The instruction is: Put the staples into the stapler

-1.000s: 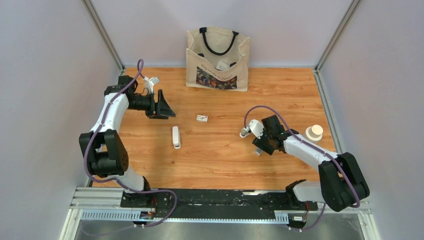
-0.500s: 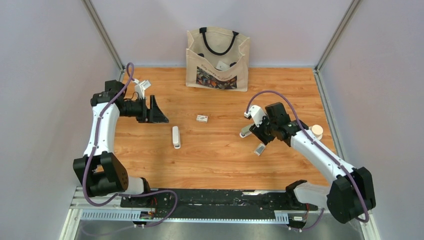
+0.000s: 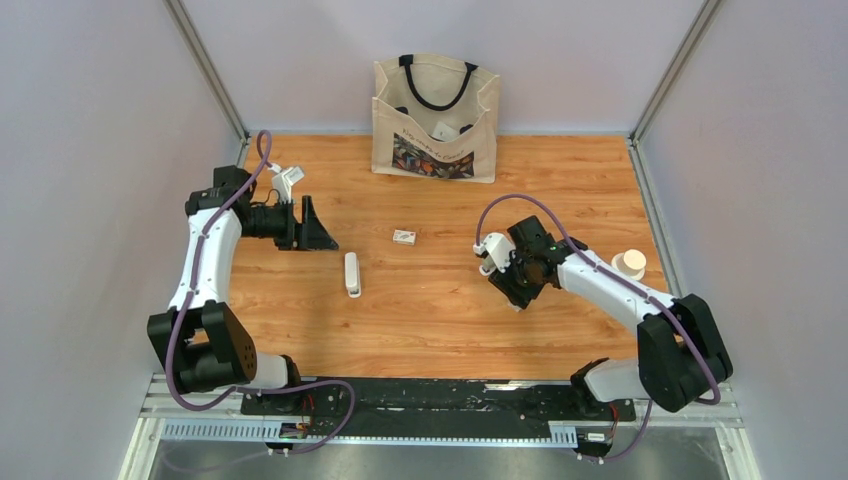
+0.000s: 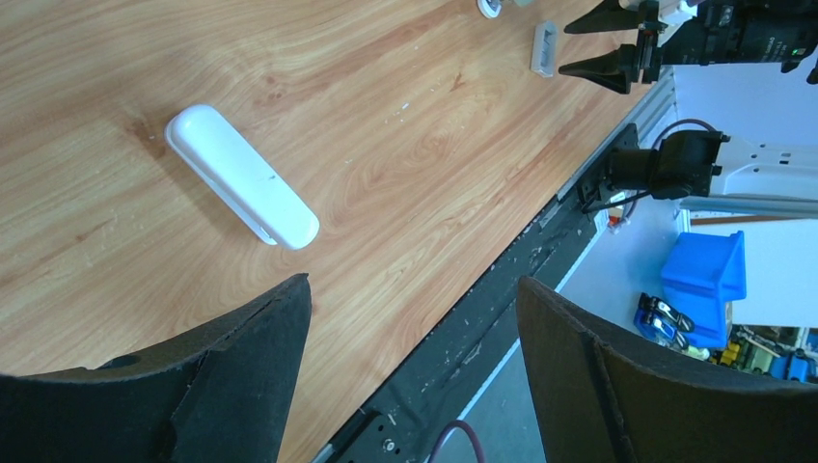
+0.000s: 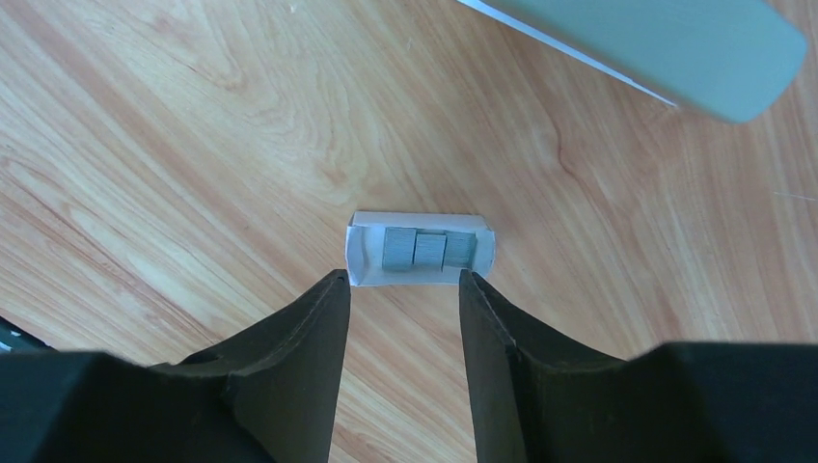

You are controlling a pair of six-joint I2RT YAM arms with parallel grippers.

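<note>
The right gripper (image 5: 402,280) hangs half spread, empty, over the staples (image 5: 424,249) in their white paper tray (image 5: 359,253) on the table (image 5: 193,145). Its broad fingers (image 5: 289,347) may crush the tray and scatter the staples. Farther off, the left gripper (image 4: 413,282) is spread wide.

Reaches in from the right with the right gripper (image 3: 517,298) tipped down low over the wooden table (image 3: 430,335), right of centre. Holds the left gripper (image 3: 322,238) above the left side, pointed inward. Leaves a white stapler (image 3: 351,274) lying flat between the two, nearer the left one. Shows a small box (image 3: 404,237) just beyond it, a canvas tote bag (image 3: 435,120) upright against the back wall, a white roll (image 3: 629,264) near the right edge.
</note>
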